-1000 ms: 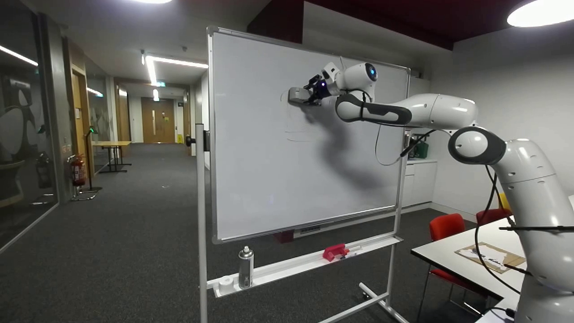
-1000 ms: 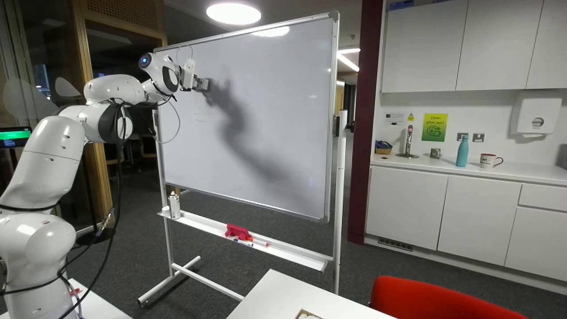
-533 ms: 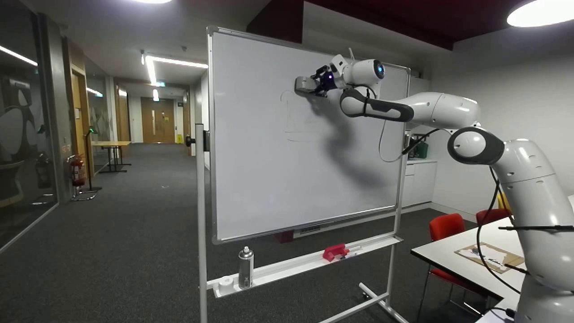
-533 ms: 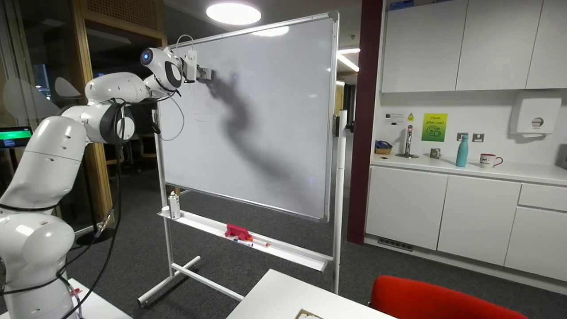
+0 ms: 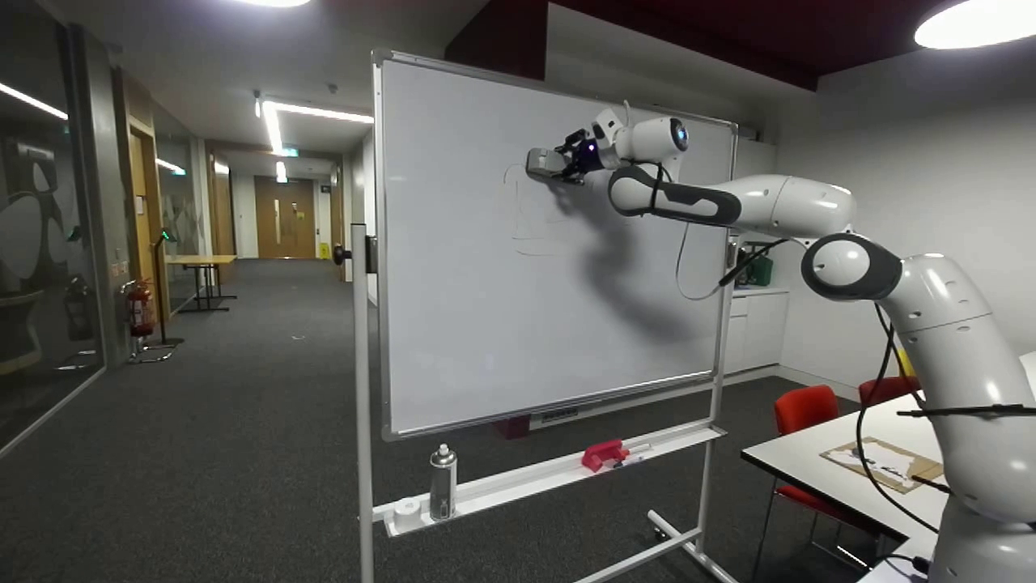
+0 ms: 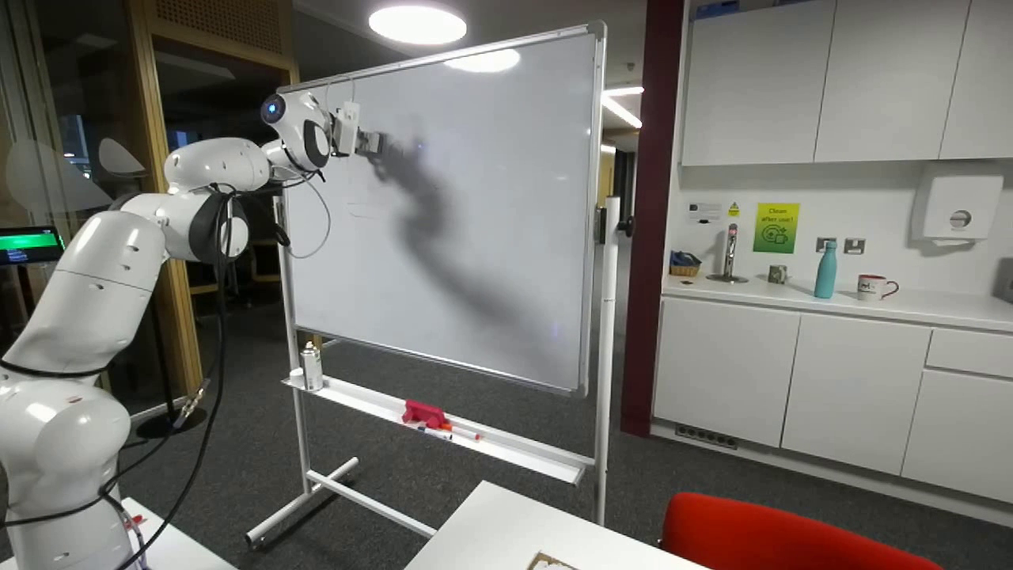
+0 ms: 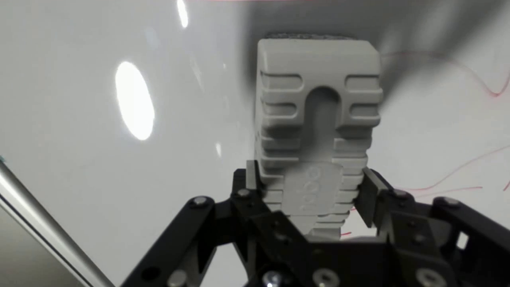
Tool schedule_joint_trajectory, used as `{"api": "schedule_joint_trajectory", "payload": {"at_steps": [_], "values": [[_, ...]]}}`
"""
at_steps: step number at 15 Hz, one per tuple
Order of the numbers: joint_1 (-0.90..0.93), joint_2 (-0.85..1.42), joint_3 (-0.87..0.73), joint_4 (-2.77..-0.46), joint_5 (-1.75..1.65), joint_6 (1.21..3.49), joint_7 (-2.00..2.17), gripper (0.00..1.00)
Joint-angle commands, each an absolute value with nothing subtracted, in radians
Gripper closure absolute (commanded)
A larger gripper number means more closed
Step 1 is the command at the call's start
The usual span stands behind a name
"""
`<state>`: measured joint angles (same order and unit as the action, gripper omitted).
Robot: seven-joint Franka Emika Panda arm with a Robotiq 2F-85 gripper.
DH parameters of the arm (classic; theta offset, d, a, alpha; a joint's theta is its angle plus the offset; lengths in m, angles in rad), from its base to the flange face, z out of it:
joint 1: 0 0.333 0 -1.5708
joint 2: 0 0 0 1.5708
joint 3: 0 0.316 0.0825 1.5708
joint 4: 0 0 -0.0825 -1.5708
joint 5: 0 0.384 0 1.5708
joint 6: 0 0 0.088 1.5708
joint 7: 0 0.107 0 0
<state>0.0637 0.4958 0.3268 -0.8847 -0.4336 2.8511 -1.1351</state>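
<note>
In the wrist view the gripper (image 7: pixel 312 187) grasps the grey eraser (image 7: pixel 320 139), which juts toward twelve o'clock at the whiteboard (image 7: pixel 171 191); uneven pressure could twist it loose; weak pressure could smear the red strokes (image 7: pixel 495 94) near three o'clock.

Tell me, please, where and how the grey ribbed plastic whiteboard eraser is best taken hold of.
I would pinch the eraser across its two ribbed sides, coming from the front of the white, metal-framed board. Its underside faces the board, so its back points outward, and those ribs should help against slipping. The black two-finger gripper holds it that way.
</note>
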Motion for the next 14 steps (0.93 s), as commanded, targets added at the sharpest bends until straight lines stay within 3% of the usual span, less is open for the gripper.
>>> {"api": "schedule_joint_trajectory", "payload": {"at_steps": [1,14], "values": [[0.030,0.559,0.394,-0.885,-0.382,2.865,-1.220,0.66],[-0.056,0.578,0.494,-0.964,-0.377,2.856,-1.241,0.66]]}}
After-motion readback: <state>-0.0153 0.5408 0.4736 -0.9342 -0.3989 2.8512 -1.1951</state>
